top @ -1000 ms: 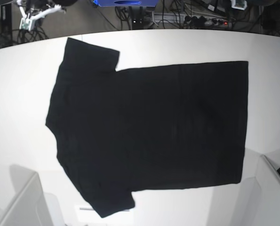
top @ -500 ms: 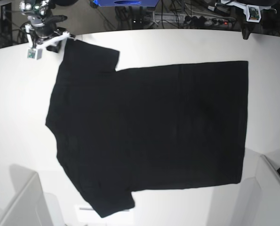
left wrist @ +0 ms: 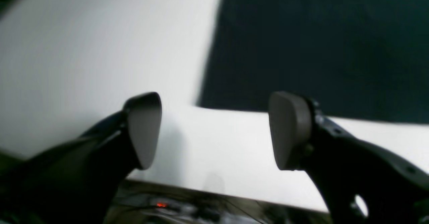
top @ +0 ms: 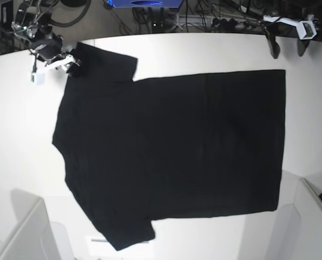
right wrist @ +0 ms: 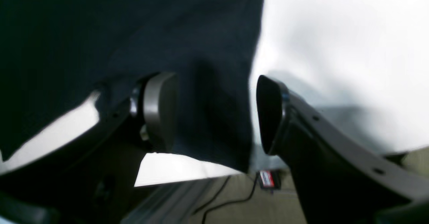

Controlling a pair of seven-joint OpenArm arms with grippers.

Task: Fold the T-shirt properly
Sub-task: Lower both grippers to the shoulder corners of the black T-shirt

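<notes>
The black T-shirt [top: 171, 146] is lying flat and spread out on the white table [top: 20, 135], plain side up. The right gripper [right wrist: 214, 113] is standing wide open astride the far sleeve's corner, not clamping it. The left gripper [left wrist: 214, 130] is hovering open over bare table just beside the hem corner, holding nothing.

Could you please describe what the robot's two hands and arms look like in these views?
Both hands are built alike: two dark, nearly black fingers ending in rounded, flat grey pads. On the left hand the finger has small screw holes and a round cut-out. The right hand matches it. In the base view each carries a white bracket with a small camera module, and dark cables loop behind the right one.
</notes>
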